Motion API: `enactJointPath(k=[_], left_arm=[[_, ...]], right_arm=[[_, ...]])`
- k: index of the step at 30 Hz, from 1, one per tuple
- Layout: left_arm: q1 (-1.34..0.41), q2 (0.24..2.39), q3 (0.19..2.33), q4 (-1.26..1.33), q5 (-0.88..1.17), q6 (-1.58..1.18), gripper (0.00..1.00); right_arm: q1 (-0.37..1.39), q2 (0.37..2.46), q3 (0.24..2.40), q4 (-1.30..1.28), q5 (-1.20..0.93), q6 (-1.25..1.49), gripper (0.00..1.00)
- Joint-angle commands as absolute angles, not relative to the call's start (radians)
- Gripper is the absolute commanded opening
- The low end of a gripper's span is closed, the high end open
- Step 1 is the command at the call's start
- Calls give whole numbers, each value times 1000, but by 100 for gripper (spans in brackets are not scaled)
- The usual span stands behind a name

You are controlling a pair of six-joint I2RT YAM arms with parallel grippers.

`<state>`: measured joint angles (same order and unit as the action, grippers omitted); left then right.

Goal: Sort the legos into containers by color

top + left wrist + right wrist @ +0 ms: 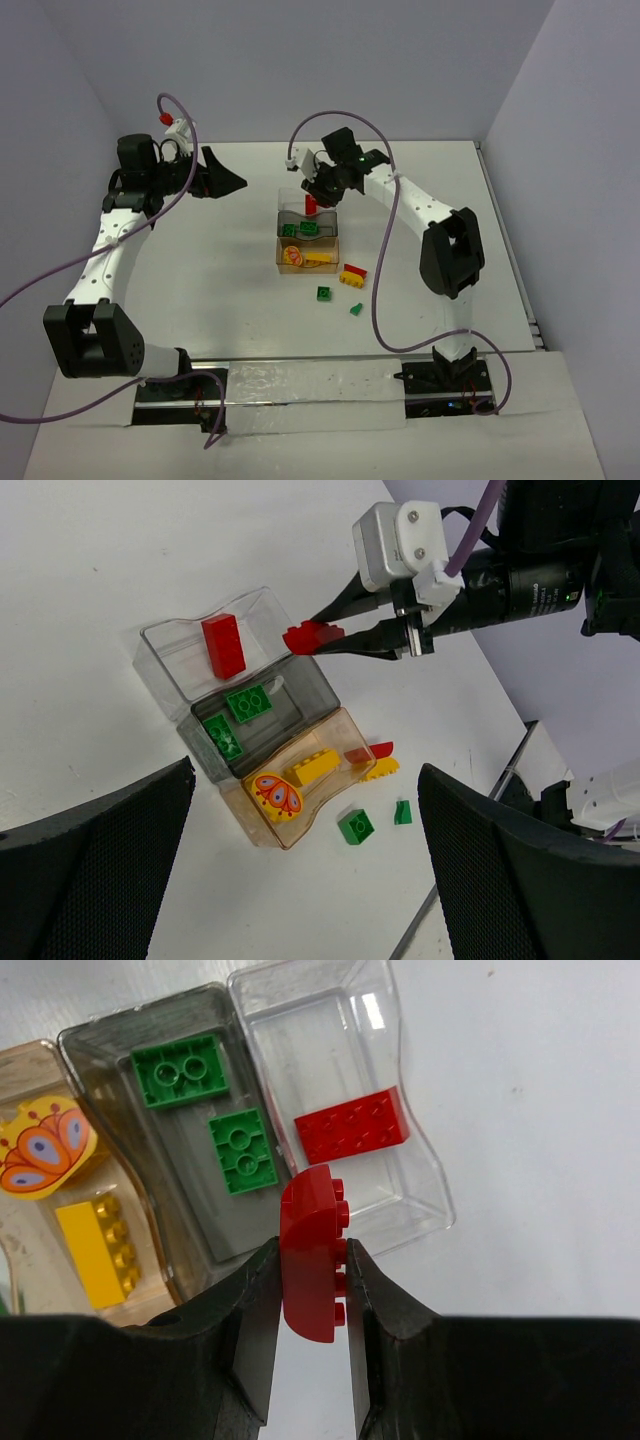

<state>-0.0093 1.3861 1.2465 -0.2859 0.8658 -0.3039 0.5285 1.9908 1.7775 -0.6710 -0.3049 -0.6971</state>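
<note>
My right gripper (312, 1290) is shut on a red curved lego (312, 1255) and holds it above the near edge of the clear container (420, 1160), which has one red brick (350, 1127) in it. The smoky grey container (300, 685) holds two green bricks (248, 702). The amber container (300, 830) holds a yellow brick (313, 767) and a yellow butterfly piece (277, 795). A red-and-yellow stack (353, 274), a green square brick (324, 293) and a small green piece (355, 309) lie loose on the table. My left gripper (225, 180) is open and empty, far left of the containers.
The white table (200, 290) is walled on three sides. A purple cable (385, 260) hangs beside the right arm near the loose legos. The right arm (420, 205) reaches over from the right.
</note>
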Motion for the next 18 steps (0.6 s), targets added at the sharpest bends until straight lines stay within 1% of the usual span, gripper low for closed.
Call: enactJointPath(k=[1,8,15,16,18], left_arm=[[-3,1389,1267,-241,892,-310,99],[24,1385,1259,-245,896,-307,99],[29,1393,1263,-244,909,-314,99],[30,1394,1266,-245,909,-314,99],[31,1397,1269,-244,910,-314,99]], right_arm=[[514,2034,1849,-617,-288,-722,1],[502,2119,1943,-617,-256,-727,2],[502,2148,1940,-602,-227,-754,4],[502,2150,1935,-599,-223,-755,5],[502,2153,1929,-595,-215,-755,12]])
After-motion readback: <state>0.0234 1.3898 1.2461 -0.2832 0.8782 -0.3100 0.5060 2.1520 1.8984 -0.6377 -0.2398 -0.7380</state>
